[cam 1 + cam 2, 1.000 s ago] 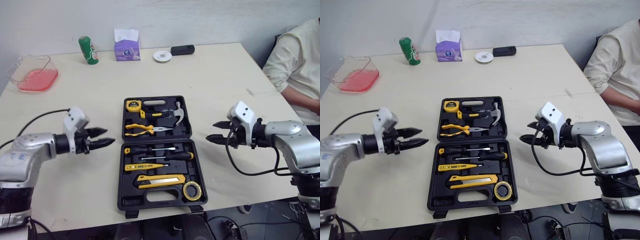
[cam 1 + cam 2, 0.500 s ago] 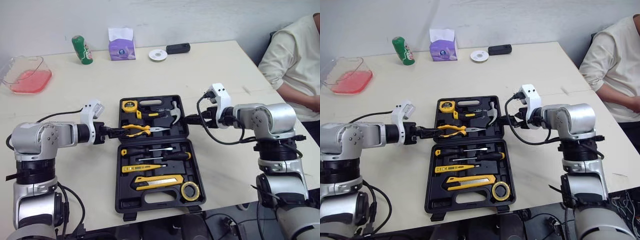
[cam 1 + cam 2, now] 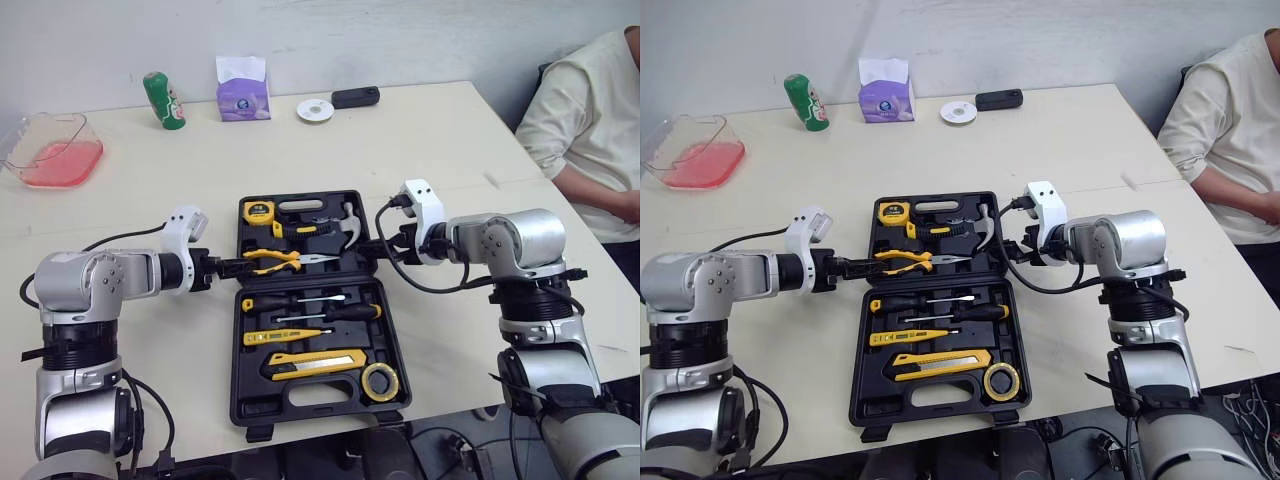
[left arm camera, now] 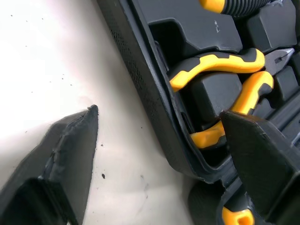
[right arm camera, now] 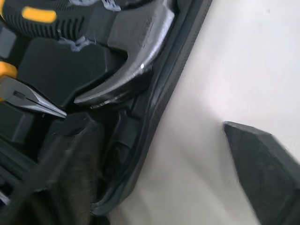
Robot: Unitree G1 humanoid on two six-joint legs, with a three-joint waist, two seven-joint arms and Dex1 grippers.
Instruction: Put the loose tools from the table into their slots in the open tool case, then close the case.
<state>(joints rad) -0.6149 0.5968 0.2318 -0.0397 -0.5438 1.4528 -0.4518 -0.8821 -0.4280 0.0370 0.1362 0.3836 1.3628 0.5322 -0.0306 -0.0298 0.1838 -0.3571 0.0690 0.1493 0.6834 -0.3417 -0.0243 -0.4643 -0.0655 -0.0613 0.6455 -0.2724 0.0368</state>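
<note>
**Both end effectors at the open case**

We see the left end effector (image 3: 232, 268) at the left edge of the open tool case (image 3: 310, 392), beside the pliers (image 3: 280, 262). The right end effector (image 3: 385, 243) is at the right edge, near the hammer (image 3: 345, 228). Far side of the desk (image 3: 450, 150): green can (image 3: 164, 100), tissue box (image 3: 243, 90).

No legible text or labels
</note>
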